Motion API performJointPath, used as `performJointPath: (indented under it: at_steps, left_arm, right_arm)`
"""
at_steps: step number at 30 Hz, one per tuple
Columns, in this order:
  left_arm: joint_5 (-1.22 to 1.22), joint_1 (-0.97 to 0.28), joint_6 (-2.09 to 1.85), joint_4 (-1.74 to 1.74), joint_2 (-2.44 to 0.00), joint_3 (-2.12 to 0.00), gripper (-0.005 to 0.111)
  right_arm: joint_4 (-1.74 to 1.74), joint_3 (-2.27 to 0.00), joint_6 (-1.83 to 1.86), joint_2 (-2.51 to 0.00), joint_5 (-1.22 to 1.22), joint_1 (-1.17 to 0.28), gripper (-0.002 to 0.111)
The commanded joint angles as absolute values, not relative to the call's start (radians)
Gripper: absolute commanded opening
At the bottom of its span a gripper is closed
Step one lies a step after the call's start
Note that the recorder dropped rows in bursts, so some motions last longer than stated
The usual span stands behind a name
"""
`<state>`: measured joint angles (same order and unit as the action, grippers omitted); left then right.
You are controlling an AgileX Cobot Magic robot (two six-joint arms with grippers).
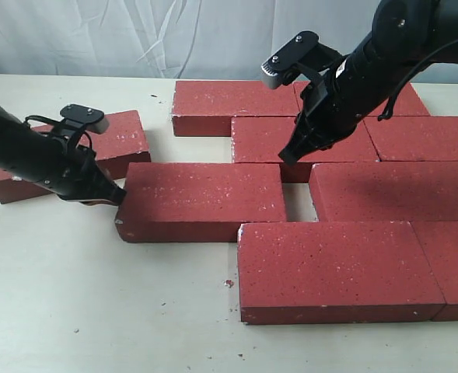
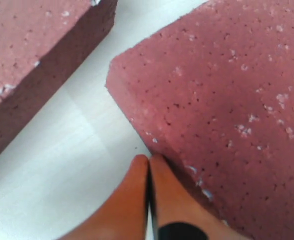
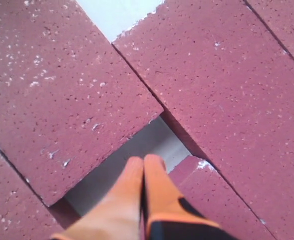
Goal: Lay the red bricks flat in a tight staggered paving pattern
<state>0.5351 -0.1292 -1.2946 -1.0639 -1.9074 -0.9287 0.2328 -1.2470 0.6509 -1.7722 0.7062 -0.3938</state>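
We see the red bricks (image 1: 330, 268) lying flat on the pale table (image 1: 73, 311), most of them packed in staggered rows at centre and right. Two sit at the front, end to end and touching. Behind them is a row of two with an open gap (image 1: 298, 203) between them, bare table showing in it. Two more rows follow toward the back, close against each other. The left brick (image 1: 205, 198) of the gapped row reaches further left than the front row. One loose brick (image 1: 116, 140) lies angled at far left, apart from the pattern and partly under the left arm.

The left gripper (image 1: 113, 197) is low at the table. Its orange fingers (image 2: 132, 200) are pressed together with nothing between them, tips against the left end of that left brick. The loose brick is just beside it in the left wrist view.

The right gripper (image 1: 286, 157) is clenched on nothing too, tips hanging at the back edge of the gap. They do not touch a brick.

A creased white cloth (image 1: 96, 35) hangs behind the table.
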Motion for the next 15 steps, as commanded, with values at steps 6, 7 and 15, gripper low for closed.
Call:
performJointPath:
  at_steps: [6,7,15]
  left_arm:
    - [0.537,-0.182,-1.343,-1.113,-1.914,-0.941,0.0]
    - [0.531,-0.198,-1.345,-1.118,-1.914,-0.943,0.0]
    - [0.449,-0.242,-1.346,-1.152,-1.914,-0.945,0.0]
  right_arm:
    - [0.263,-1.24,0.649,-1.773,0.679,-0.389,-0.001]
    - [0.263,-1.24,0.649,-1.773,0.679,-0.389,-0.001]
    - [0.275,-1.24,0.649,-1.773,0.676,-0.389,-0.001]
